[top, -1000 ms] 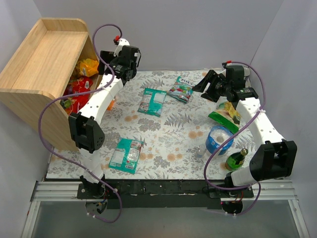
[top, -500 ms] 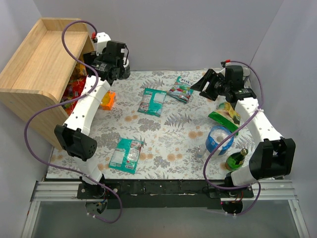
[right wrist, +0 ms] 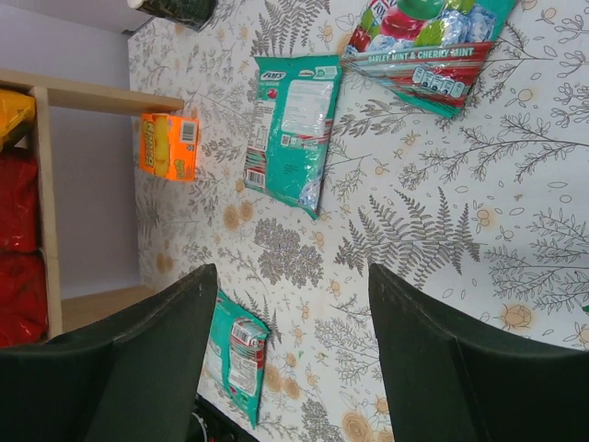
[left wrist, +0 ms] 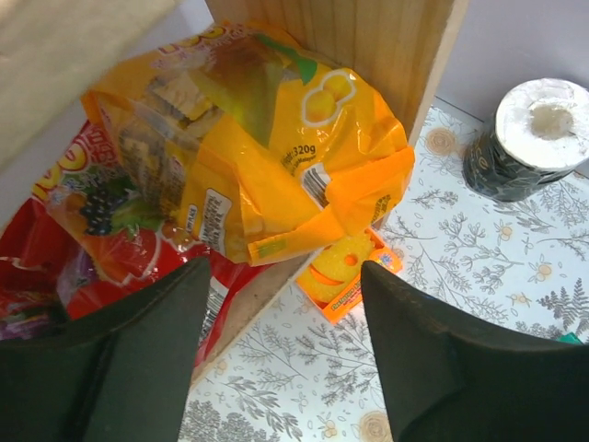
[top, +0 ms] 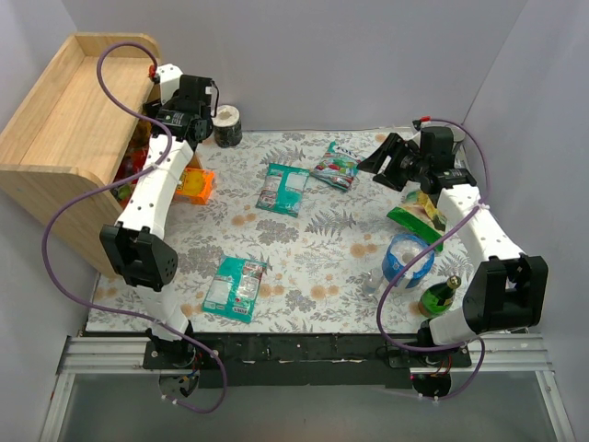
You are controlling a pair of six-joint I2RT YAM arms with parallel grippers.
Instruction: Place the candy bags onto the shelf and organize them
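Observation:
The wooden shelf [top: 64,110] stands at the far left. An orange-yellow candy bag [left wrist: 248,147] and red candy bags [left wrist: 83,258] lie inside it. My left gripper [top: 171,123] is open and empty just in front of the shelf opening, with the yellow bag ahead of its fingertips [left wrist: 147,350]. Two teal bags [top: 282,189] [top: 236,287] and a teal-and-red mint bag [top: 335,167] lie flat on the cloth. My right gripper [top: 380,157] hovers open and empty right of the mint bag. Its view shows the teal bags [right wrist: 294,129] [right wrist: 237,364] and the mint bag [right wrist: 428,37].
An orange sponge box [top: 195,184] lies by the shelf's foot. A dark roll with a white top [top: 226,125] stands at the back. A green-and-white snack bag [top: 419,216], a blue-and-white roll [top: 408,260] and a green bottle [top: 439,295] sit at the right.
My left arm has swung left and back to the shelf opening, uncovering the orange box and the dark roll. The right arm has barely moved.

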